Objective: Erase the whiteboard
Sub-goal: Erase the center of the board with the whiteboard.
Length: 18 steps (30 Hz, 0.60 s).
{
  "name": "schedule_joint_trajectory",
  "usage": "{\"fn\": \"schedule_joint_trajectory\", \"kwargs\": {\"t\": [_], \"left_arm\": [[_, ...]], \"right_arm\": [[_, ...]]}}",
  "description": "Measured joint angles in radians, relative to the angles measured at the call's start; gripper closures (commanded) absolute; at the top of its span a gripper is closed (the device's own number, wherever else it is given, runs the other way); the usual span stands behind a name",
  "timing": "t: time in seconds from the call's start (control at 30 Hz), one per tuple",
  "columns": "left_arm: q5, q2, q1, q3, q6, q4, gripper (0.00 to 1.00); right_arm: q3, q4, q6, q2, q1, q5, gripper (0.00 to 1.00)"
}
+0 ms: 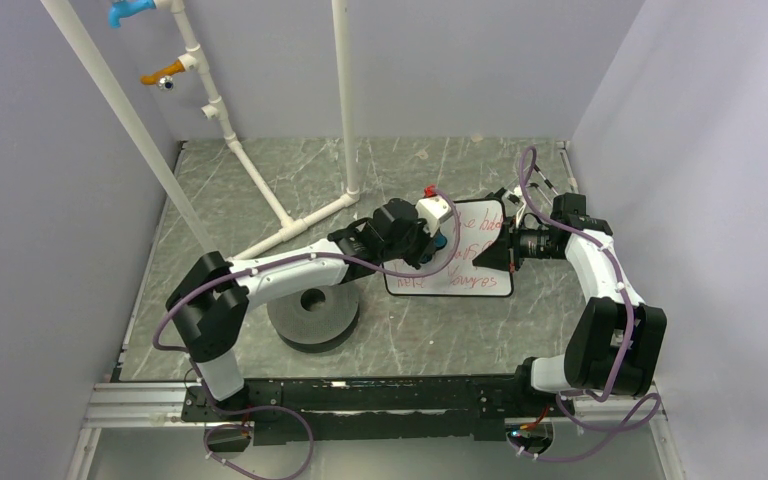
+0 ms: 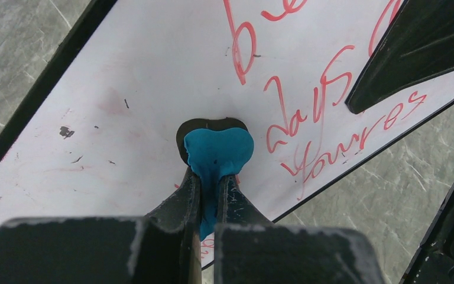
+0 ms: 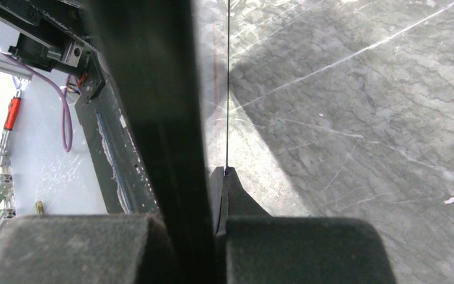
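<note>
The whiteboard [image 1: 475, 262] is being held above the bench [image 1: 430, 340] near the black disc [image 1: 312, 315]. The left fingers [image 2: 188, 198] are gripping the blue eraser [image 2: 217, 151] and pressing it on the board. A patch beside the eraser is looking wiped; red writing [image 2: 307, 118] is remaining beyond it. The right fingers [image 3: 232, 198] seem to be clamping the board's far edge, which is showing only edge-on there.

The left arm [image 1: 280, 268] and right arm [image 1: 605, 270] are white shells joined by bulky black housings. Each trails a purple cable [image 1: 163, 330], looping out at 8 and 4 o'clock. The left hand [image 2: 210, 177] has black fingers [image 2: 183, 201] with scuffed, chipped edges.
</note>
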Motion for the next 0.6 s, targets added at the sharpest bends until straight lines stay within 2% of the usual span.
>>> {"fn": "schedule_joint_trajectory", "kwargs": {"t": [0.17, 0.47, 0.6], "left_arm": [[0.002, 0.0, 0.0, 0.02, 0.001, -0.022, 1.0], [0.0, 0.044, -0.033, 0.166, 0.019, -0.017, 1.0], [-0.02, 0.055, -0.051, 0.17, 0.021, -0.003, 1.0]], "right_arm": [[0.0, 0.0, -0.002, 0.0, 0.0, -0.001, 1.0], [0.0, -0.005, -0.021, 0.0, 0.007, -0.005, 1.0], [0.0, -0.007, -0.02, 0.0, 0.008, -0.004, 1.0]]}}
